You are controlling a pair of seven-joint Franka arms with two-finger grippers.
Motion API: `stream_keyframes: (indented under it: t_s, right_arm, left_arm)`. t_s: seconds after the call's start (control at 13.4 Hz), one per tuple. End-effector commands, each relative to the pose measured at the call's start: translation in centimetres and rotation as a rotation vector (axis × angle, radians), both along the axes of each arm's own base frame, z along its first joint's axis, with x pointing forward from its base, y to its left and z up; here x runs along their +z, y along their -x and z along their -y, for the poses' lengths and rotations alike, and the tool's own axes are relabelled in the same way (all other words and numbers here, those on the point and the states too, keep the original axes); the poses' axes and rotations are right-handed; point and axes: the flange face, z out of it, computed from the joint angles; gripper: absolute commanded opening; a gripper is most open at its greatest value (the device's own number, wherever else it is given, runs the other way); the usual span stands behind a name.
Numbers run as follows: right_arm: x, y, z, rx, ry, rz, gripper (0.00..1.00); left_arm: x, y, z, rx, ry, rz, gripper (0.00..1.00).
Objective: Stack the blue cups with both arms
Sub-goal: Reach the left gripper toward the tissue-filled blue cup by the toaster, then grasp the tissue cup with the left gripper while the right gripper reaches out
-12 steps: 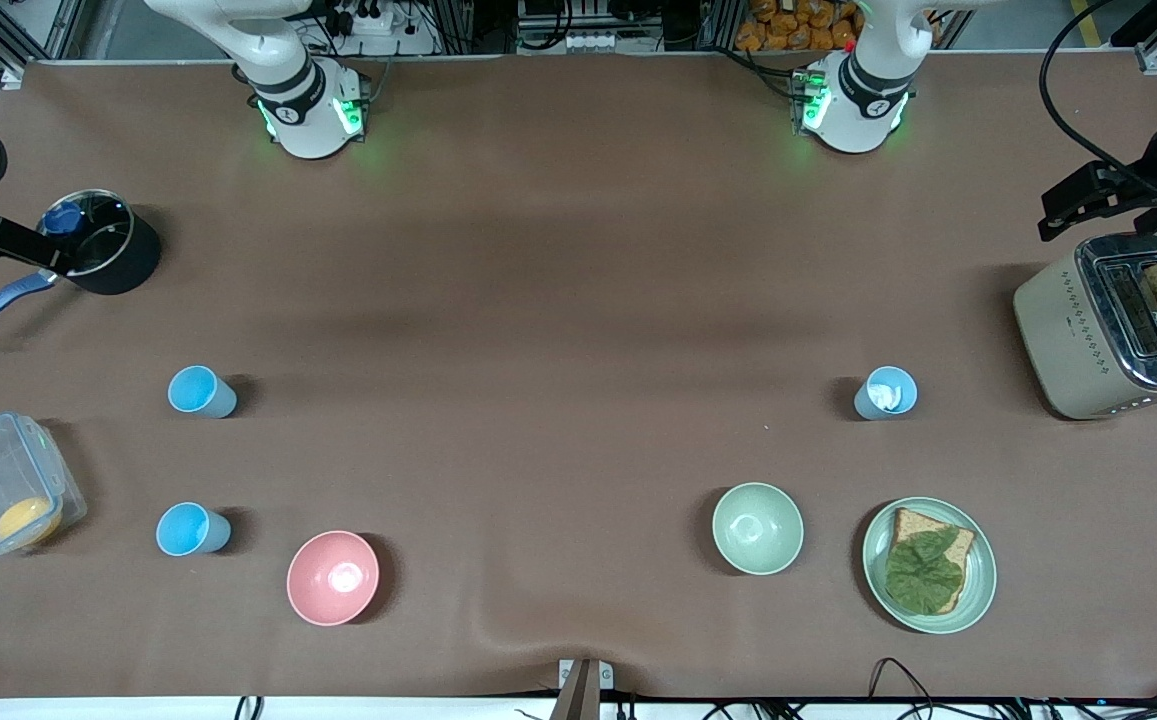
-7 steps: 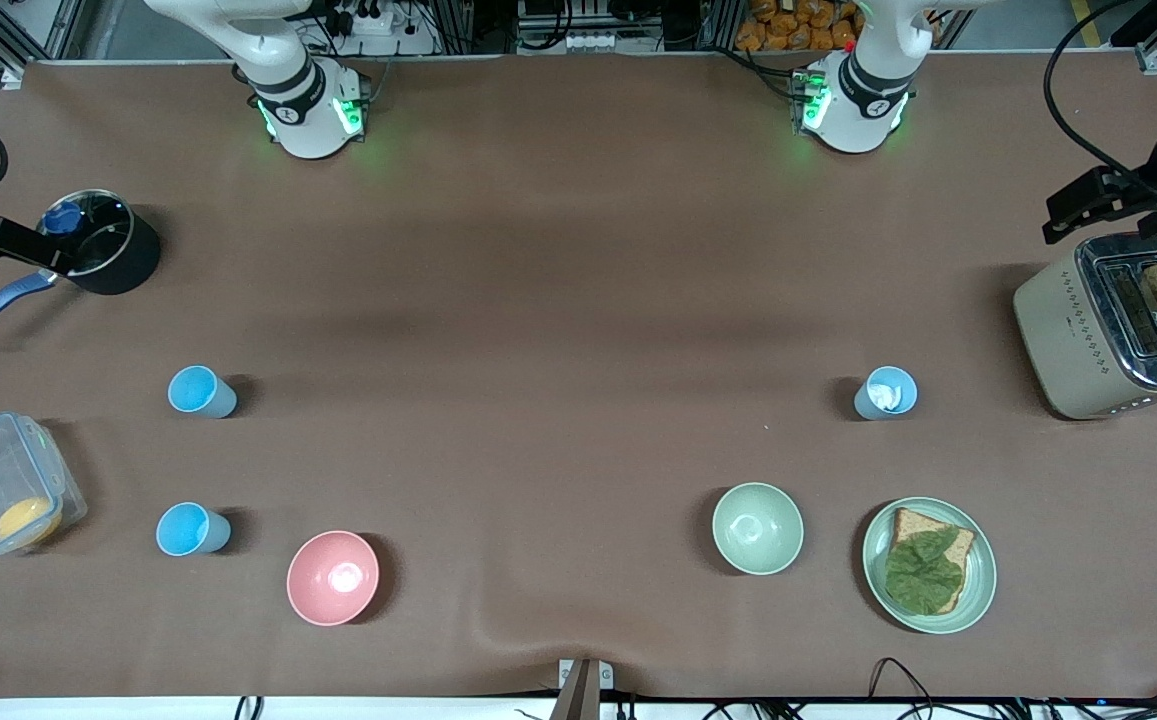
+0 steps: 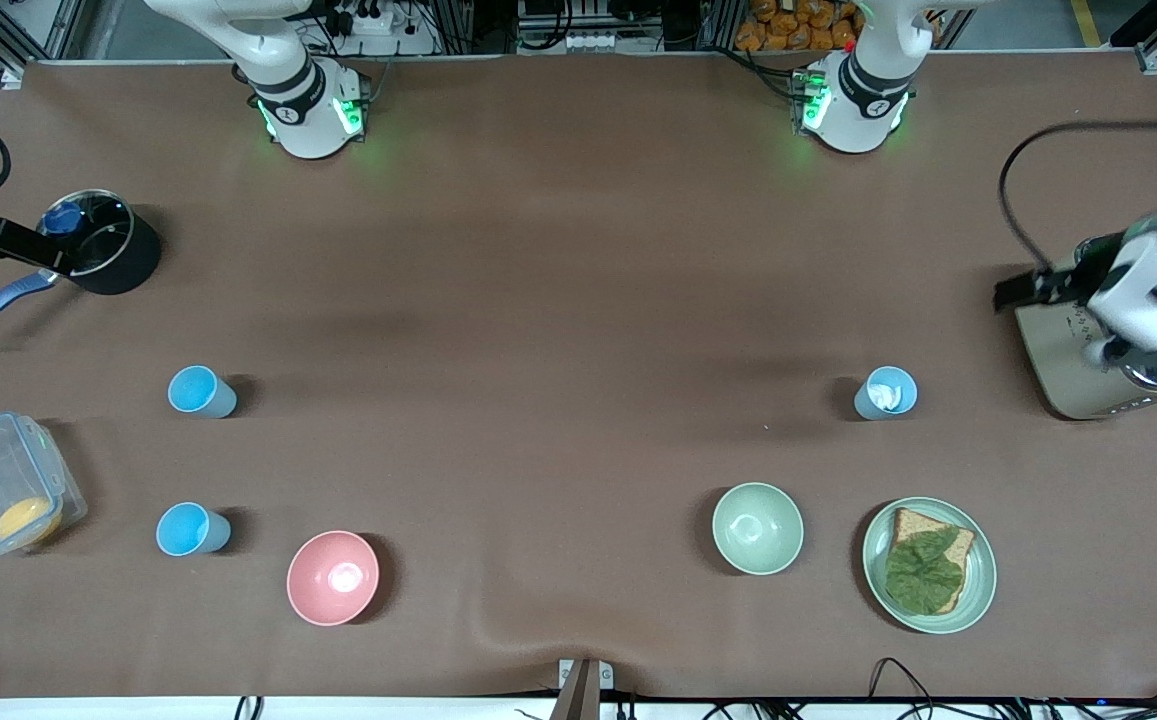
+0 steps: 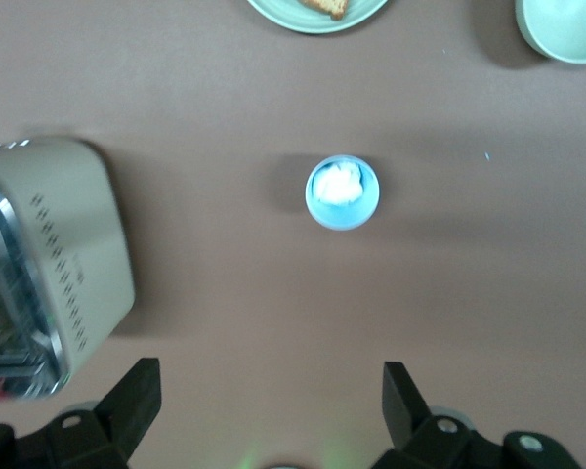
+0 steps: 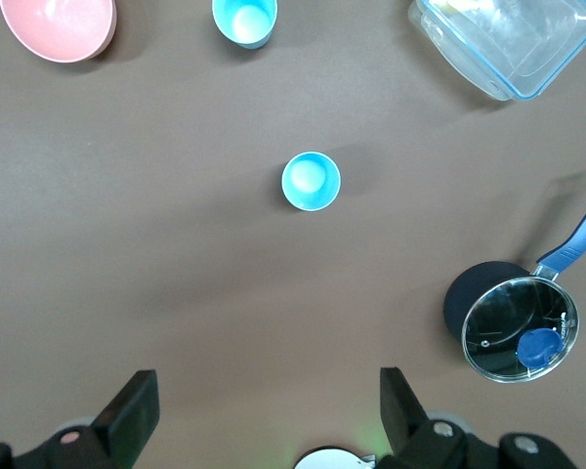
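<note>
Three small tapered plastic tumblers stand upright and well apart on the brown counter (image 3: 558, 300); the bright sky-blue cup (image 3: 200, 390) and a second sky-blue cup (image 3: 191, 529) are toward the right arm's end, the second nearer to the front camera, and the duller grey-blue cup with a white bit inside (image 3: 884, 393) is toward the left arm's end; none is stacked and none is touched. The left end effector (image 4: 269, 401) hangs over bare counter between the grey-blue cup and the cream metal toaster (image 3: 1088, 350), its two black fingers (image 4: 132, 396) spread apart and holding nothing; in the front view the left arm's white forearm (image 3: 1148, 285) covers the top of the toaster. The right end effector (image 5: 264, 405) hangs high over the counter near the black saucepan with a glass lid and blue handle (image 3: 98, 245), its fingers (image 5: 135, 405) likewise apart and empty; in the right wrist view the first sky-blue cup lies below it, midway between the fingers. A round pink bowl (image 3: 333, 577) sits beside the second sky-blue cup; a clear plastic box with something orange inside (image 3: 0, 497) is at the counter's edge; a pale green bowl (image 3: 757, 528) and a pale green plate (image 3: 978, 590) carrying toast with a green leaf (image 3: 923, 572) lie nearer the front camera than the grey-blue cup.
</note>
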Motion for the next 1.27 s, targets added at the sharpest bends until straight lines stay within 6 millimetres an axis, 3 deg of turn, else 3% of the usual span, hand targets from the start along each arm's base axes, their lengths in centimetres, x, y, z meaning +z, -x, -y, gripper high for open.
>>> stream_keyframes:
  t_s: [0.0, 0.15, 0.3, 0.37, 0.45, 0.6, 0.75, 0.9, 1.05, 1.2]
  right_arm:
    - [0.1, 0.1, 0.4, -0.012, 0.013, -0.003, 1.00]
    - [-0.2, -0.2, 0.9, -0.009, 0.010, -0.008, 1.00]
    - [-0.4, -0.8, -0.2, 0.009, 0.009, -0.006, 1.00]
    - [-1.4, -1.6, -0.4, 0.007, 0.007, -0.018, 1.00]
    - [-3.7, -3.0, -0.2, 0.010, 0.013, -0.044, 1.00]
    - [-5.1, -4.4, -0.3, 0.000, 0.025, -0.055, 1.00]
    - [-9.7, -6.3, 0.9, -0.017, 0.027, -0.105, 1.00]
    - [-11.4, -6.5, 3.7, -0.052, 0.025, -0.129, 1.00]
    - [-11.5, -5.7, 8.6, -0.118, -0.005, -0.123, 1.00]
    - [-12.0, -5.3, 11.0, -0.013, -0.063, -0.112, 1.00]
  left_arm:
    - [-7.0, 1.2, -0.4, 0.010, 0.023, 0.045, 1.00]
    - [-12.0, 2.3, -0.5, 0.014, 0.025, 0.088, 1.00]
    - [-16.0, 2.7, -0.3, 0.009, 0.026, 0.131, 1.00]
    - [-17.3, 2.4, -0.4, 0.010, 0.026, 0.131, 1.00]
    - [-18.9, 2.0, -0.4, 0.011, 0.027, 0.119, 1.00]
    - [-21.3, 0.9, -0.1, 0.020, 0.027, 0.129, 1.00]
    - [-22.7, -0.3, -0.2, 0.024, 0.029, 0.119, 1.00]
    - [-23.8, -0.6, 0.2, 0.021, 0.031, 0.105, 0.96]
    - [-24.3, -1.1, 0.5, 0.017, 0.032, 0.105, 0.89]
    - [-24.8, -1.1, 0.7, 0.014, 0.033, 0.095, 0.75]
